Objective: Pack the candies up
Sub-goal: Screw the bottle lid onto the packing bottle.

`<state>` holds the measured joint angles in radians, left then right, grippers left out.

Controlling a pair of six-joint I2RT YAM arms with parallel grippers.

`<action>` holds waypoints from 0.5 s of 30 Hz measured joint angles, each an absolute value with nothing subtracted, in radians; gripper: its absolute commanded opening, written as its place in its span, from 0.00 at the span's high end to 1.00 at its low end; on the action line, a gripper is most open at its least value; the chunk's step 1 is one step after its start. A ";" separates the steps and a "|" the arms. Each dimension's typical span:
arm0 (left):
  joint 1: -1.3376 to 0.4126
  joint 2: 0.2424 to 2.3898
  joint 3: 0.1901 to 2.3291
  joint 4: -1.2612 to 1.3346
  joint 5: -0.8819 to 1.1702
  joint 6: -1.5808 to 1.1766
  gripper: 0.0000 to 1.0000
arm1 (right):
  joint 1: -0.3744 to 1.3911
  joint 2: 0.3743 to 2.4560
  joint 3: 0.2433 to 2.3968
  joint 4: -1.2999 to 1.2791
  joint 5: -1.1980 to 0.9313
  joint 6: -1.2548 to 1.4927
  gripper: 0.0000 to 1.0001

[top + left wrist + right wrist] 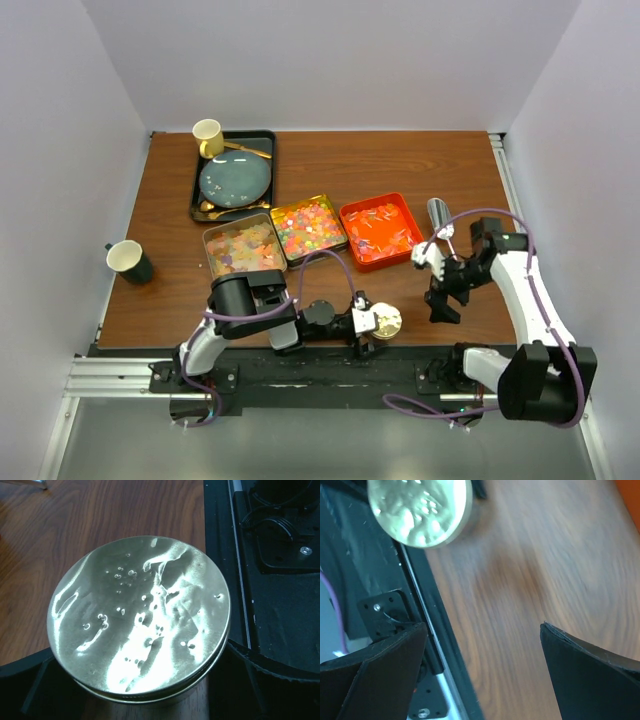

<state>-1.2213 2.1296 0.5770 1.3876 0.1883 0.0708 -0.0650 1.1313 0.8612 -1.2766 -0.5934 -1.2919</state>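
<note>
Filling three open trays (207, 241) mid-table, candies (309, 228): pastel left, bright multicolour middle, red-white right. Left gripper (376, 322) starts closing on gold lid (389, 320); right gripper (441, 308) spread wide, empty.

Even, bright overhead light; strong glare streaks across the gold lid (140, 615); the right wrist view is motion-blurred.

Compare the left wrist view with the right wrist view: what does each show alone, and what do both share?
Left wrist only: the whole dimpled top of the gold lid, close up, with the left gripper still open around its sides. Right wrist only: the right gripper, open and empty above bare wood. Both: the gold lid, the wooden table and the black mounting rail.
</note>
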 measured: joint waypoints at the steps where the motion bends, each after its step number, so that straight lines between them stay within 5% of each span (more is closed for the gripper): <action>1: -1.222 2.129 0.574 1.390 0.187 0.071 0.18 | -0.025 1.132 0.854 -1.267 -0.594 -1.299 0.01; 5: -1.198 2.104 0.533 1.399 0.212 0.043 0.29 | 0.178 1.127 0.852 -1.203 -0.595 -1.284 0.01; 15: -1.092 2.061 0.478 1.399 0.251 0.015 0.32 | 0.471 1.234 0.896 -1.018 -0.628 -1.067 0.01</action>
